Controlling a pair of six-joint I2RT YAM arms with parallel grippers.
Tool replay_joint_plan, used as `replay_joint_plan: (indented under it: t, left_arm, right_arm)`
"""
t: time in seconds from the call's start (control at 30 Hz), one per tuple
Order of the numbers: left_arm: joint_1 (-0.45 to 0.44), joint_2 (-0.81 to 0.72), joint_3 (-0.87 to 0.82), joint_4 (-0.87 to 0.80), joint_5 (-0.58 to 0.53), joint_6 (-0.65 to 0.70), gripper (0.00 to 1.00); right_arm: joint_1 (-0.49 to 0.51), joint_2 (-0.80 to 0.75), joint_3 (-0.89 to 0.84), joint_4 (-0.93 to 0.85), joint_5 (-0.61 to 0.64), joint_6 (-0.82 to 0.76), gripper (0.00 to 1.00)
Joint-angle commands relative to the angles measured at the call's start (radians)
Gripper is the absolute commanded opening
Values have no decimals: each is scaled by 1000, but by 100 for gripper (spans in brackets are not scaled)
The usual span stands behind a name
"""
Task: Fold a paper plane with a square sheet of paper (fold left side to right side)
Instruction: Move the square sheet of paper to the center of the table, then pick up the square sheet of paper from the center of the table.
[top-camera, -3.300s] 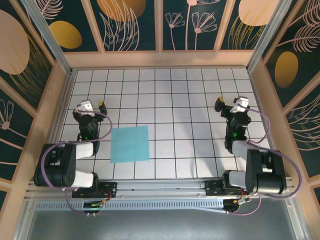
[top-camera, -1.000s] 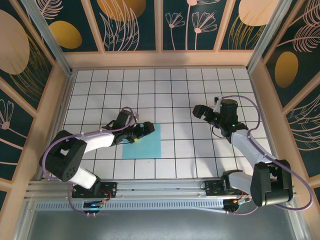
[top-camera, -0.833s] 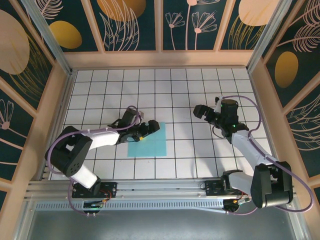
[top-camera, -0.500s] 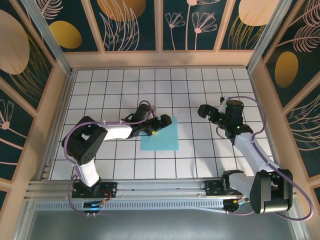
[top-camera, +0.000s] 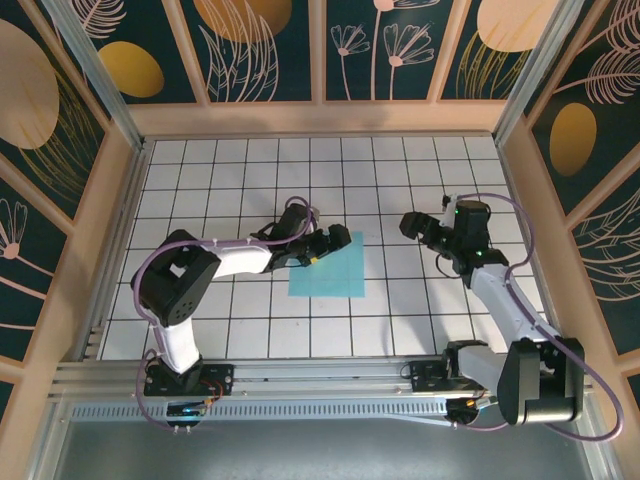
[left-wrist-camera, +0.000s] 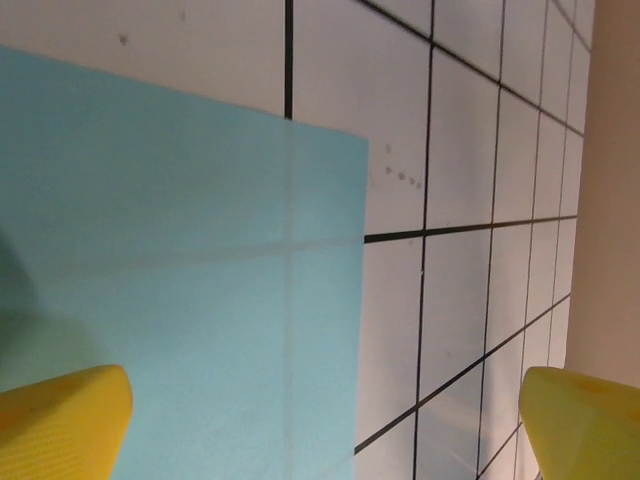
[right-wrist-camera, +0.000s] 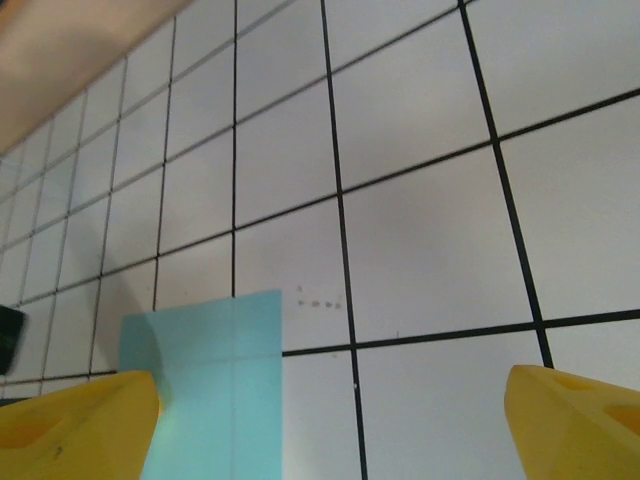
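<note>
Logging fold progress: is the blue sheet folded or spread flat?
Spread flat: the square sheet of paper shows a full square outline, with no raised flap.

The square sheet of paper (top-camera: 335, 272) lies flat near the middle of the white gridded counter (top-camera: 250, 180), turned just slightly off the grid lines. The left arm stretches low across from its own side, and the left end effector (top-camera: 320, 249) sits over the far left part of the sheet, a spot of yellow showing at its tip. The right end effector (top-camera: 411, 225) hangs off to the sheet's right, clear of it, pointing leftward.
</note>
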Motion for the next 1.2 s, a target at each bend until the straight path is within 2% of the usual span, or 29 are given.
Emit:
replay_joint_plan:
  t: [0.0, 0.13, 0.27, 0.5, 0.83, 1.17]
  left_arm:
    - [4, -120, -4, -62, -77, 71, 99]
    - [11, -222, -75, -128, -110, 115, 99]
    - [11, -291, -160, -159, -103, 123, 94]
    - [11, -303, -244, -151, -38, 121, 76]
    - [10, -205, -210, -190, -48, 146, 46]
    - [9, -183, -237, -193, -59, 145, 37]
  right_arm:
    - [46, 56, 58, -25, 1, -30, 88]
    - [135, 144, 108, -19, 52, -30, 88]
    - [222, 263, 158, -2, 83, -19, 89]
    - [358, 492, 289, -15, 161, -7, 91]
    - [459, 693, 448, -78, 264, -27, 91]
    - [496, 768, 501, -104, 295, -35, 92]
